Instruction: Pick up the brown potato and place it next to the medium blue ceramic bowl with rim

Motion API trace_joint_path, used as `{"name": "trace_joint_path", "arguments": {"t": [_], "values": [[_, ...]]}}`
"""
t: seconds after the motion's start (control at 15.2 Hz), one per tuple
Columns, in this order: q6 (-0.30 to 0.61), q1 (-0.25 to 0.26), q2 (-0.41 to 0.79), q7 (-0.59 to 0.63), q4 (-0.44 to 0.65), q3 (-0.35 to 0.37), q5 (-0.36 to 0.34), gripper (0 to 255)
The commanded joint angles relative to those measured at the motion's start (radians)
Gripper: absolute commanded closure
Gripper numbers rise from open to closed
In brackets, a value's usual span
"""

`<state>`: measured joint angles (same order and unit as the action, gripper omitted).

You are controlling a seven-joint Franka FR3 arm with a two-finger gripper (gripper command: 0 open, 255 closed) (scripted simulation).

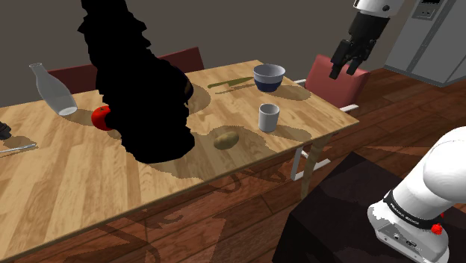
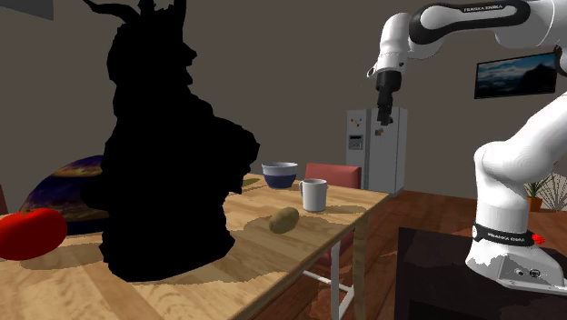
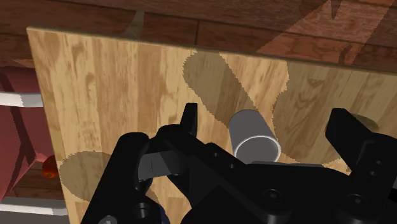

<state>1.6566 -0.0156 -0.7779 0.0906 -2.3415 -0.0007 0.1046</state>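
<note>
The brown potato (image 1: 226, 139) (image 2: 283, 220) lies on the wooden table (image 1: 67, 179), near its front edge. Further back stands the blue bowl with a pale rim (image 1: 269, 77) (image 2: 280, 175). A grey cup (image 1: 269, 116) (image 2: 313, 195) (image 3: 254, 137) stands between the two. My gripper (image 1: 344, 72) (image 2: 385, 116) (image 3: 267, 124) hangs high above the table's end, off the shoulder view's right of the bowl and far from the potato. Its fingers stand apart and hold nothing. In the wrist view the cup lies below, between the fingers.
A tall, pure black shape (image 1: 142, 90) (image 2: 164, 155) stands mid-table, beside a red round thing (image 1: 102, 117) (image 2: 27, 232). A glass bottle (image 1: 52, 90) stands at the far left. Red chairs (image 1: 336, 78) flank the table. A grey fridge (image 2: 371, 150) is behind.
</note>
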Motion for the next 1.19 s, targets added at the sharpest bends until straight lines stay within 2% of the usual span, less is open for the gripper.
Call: {"name": "trace_joint_path", "arguments": {"t": [0.0, 0.53, 1.12], "values": [[0.000, 0.000, 0.000, 0.000, 0.000, 0.000, 0.000, 0], [0.147, 0.090, 0.311, -0.197, 0.114, 0.012, -0.013, 0], [0.237, 0.169, 0.645, -0.388, 0.304, 0.060, -0.040, 0]]}}
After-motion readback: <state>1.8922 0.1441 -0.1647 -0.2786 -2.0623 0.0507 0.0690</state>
